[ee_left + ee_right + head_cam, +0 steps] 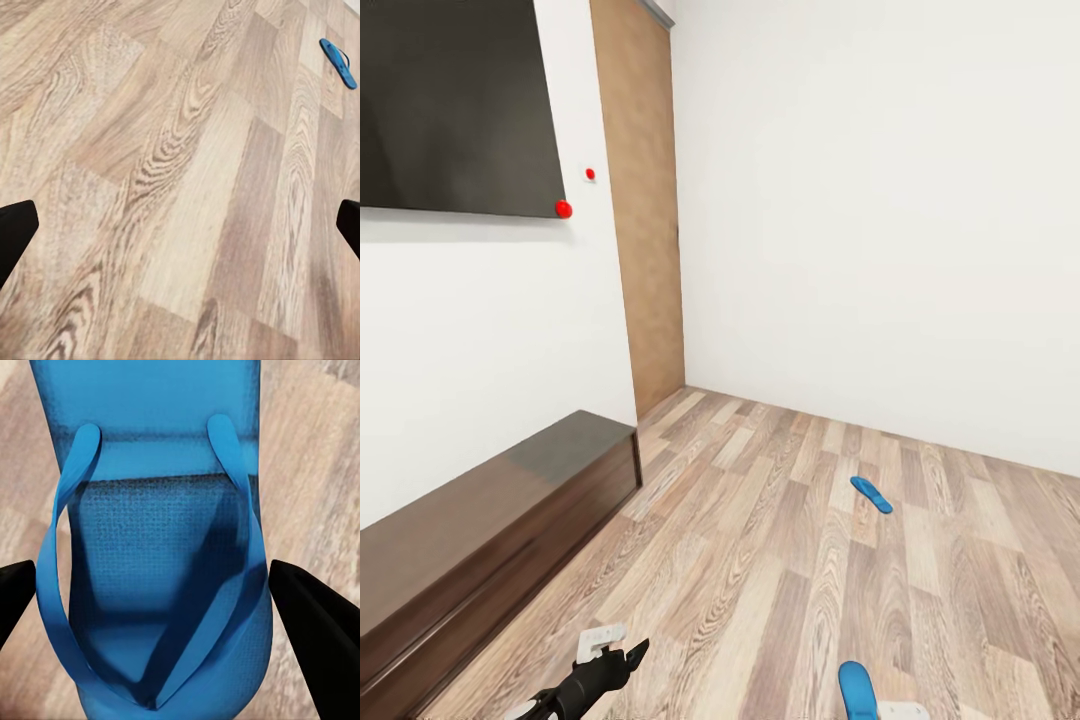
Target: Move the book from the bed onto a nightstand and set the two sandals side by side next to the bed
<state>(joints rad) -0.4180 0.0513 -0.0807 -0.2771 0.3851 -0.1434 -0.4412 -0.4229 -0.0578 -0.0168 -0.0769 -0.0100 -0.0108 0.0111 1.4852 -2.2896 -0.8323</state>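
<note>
Near sandal point(154, 547) sits between the right gripper point(154, 607) fingers, long axis along the fingers, toe post at the wrist end; fingers flank its edges, but grip contact can't be confirmed. Far sandal point(871, 494) lies flat on the wood floor point(760, 560), well apart, long axis diagonal. Left gripper point(180, 225) is spread wide over bare planks; no legible writing.

near sandal point(856, 690) cut off (bottom edge)
</note>
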